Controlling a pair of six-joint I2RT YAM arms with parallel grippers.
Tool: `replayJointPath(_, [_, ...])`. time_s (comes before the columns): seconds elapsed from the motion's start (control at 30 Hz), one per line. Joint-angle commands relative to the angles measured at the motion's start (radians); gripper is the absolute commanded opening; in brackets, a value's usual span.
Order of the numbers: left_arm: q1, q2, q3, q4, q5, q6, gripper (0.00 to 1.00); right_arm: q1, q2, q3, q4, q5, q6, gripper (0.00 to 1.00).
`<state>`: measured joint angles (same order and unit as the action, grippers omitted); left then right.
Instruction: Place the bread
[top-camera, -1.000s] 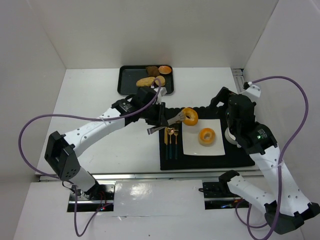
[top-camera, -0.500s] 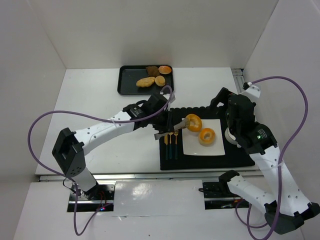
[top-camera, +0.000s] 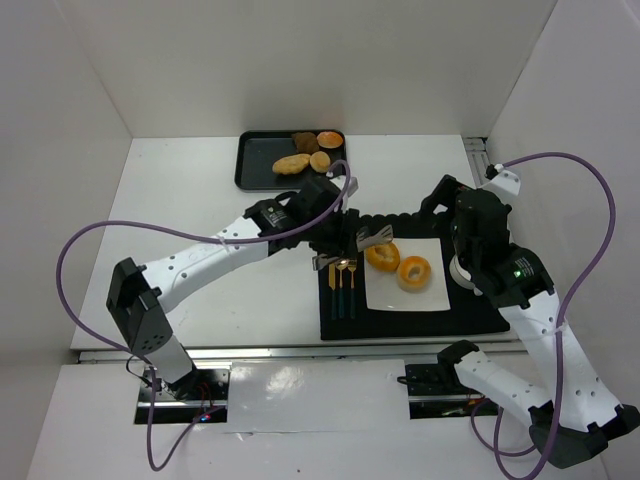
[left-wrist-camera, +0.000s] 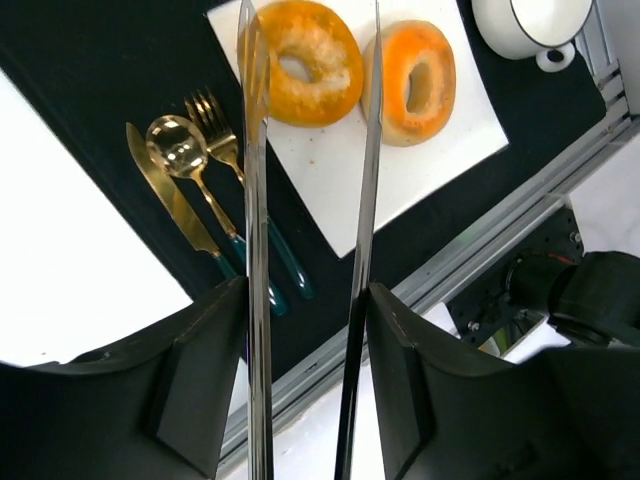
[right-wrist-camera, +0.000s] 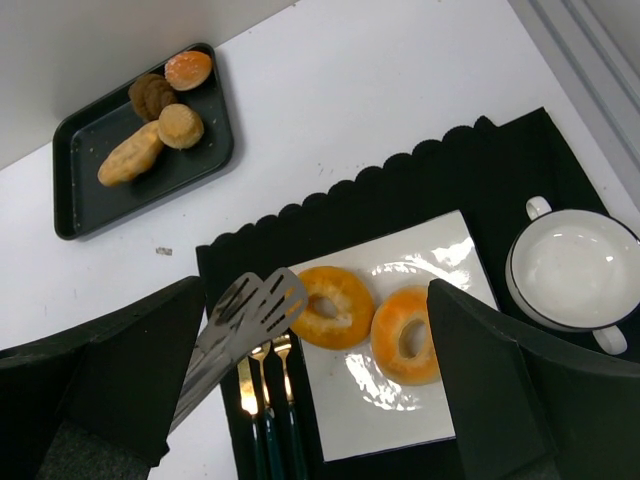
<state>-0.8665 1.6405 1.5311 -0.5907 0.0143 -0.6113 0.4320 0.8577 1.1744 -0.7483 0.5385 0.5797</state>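
On the white plate (left-wrist-camera: 320, 180), beside a second ring (left-wrist-camera: 415, 80), lies the bagel (left-wrist-camera: 305, 62), flat and free. Our left claw (top-camera: 355, 248) hangs just over it with its long metal blades (left-wrist-camera: 252, 250) spread, pinching nothing. We judge the bread light, soft and crumbly: best taken across its outer rim, gently, lest the blades crush it.

The top external camera looks down from high at the near side over the whole table (top-camera: 180, 200). The left wrist camera hangs close above the white plate (left-wrist-camera: 340, 190), while the right wrist camera views it from farther off. All three share the plate's bagels (left-wrist-camera: 335, 70).
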Motion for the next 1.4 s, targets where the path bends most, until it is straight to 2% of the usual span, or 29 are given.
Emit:
replayJointPath(0.0, [0.026,-0.044,0.057,-0.038,-0.053,0.033,0.62,0.001,-0.002,0.021,-0.002,0.011,0.006,0.99])
replayJointPath(0.13, [0.069,-0.071,0.066,-0.076,-0.121,0.042,0.57,0.001,-0.002,0.021,-0.002,0.011,0.006,0.99])
replayJointPath(0.23, [0.17,-0.109,0.012,-0.09,-0.207,0.042,0.57,0.001,-0.002,0.021,-0.002,0.011,0.006,0.99])
replayJointPath(0.4, [0.247,-0.177,-0.187,-0.043,-0.428,0.053,0.57,0.001,-0.011,-0.015,0.02,-0.014,0.006,0.99])
replayJointPath(0.47, [0.27,-0.177,-0.247,0.026,-0.453,0.053,0.57,0.001,0.0,-0.025,0.032,-0.023,0.006,0.99])
replayJointPath(0.57, [0.296,-0.177,-0.365,0.128,-0.453,0.044,0.57,0.001,0.018,-0.025,0.043,-0.046,0.006,0.99])
replayJointPath(0.7, [0.337,-0.119,-0.388,0.141,-0.373,0.018,0.57,0.001,0.027,-0.035,0.052,-0.046,-0.003,0.99])
replayJointPath(0.77, [0.362,-0.091,-0.397,0.154,-0.327,0.018,0.61,0.001,0.038,-0.044,0.061,-0.046,-0.003,0.99])
replayJointPath(0.8, [0.362,-0.061,-0.397,0.176,-0.292,0.018,0.67,0.001,0.047,-0.053,0.073,-0.057,-0.003,0.99])
replayJointPath(0.83, [0.372,-0.045,-0.397,0.177,-0.274,0.009,0.78,0.001,0.047,-0.067,0.085,-0.069,-0.003,0.99])
replayJointPath(0.87, [0.385,-0.028,-0.397,0.177,-0.261,0.008,0.95,0.001,0.059,-0.077,0.086,-0.069,-0.003,0.99])
replayJointPath(0.9, [0.385,0.005,-0.359,0.177,-0.261,0.008,0.99,0.001,0.075,-0.088,0.104,-0.081,-0.003,0.99])
replayJointPath(1.03, [0.394,0.016,-0.267,0.098,-0.272,0.019,1.0,0.001,0.144,-0.122,0.15,-0.107,-0.015,0.99])
replayJointPath(1.23, [0.394,-0.169,-0.187,0.011,-0.251,0.028,1.0,0.001,0.302,-0.108,0.182,-0.107,-0.027,0.99])
replayJointPath(1.37, [0.394,-0.301,-0.222,-0.003,-0.199,0.019,1.0,-0.009,0.406,-0.07,0.161,-0.107,-0.009,0.99])
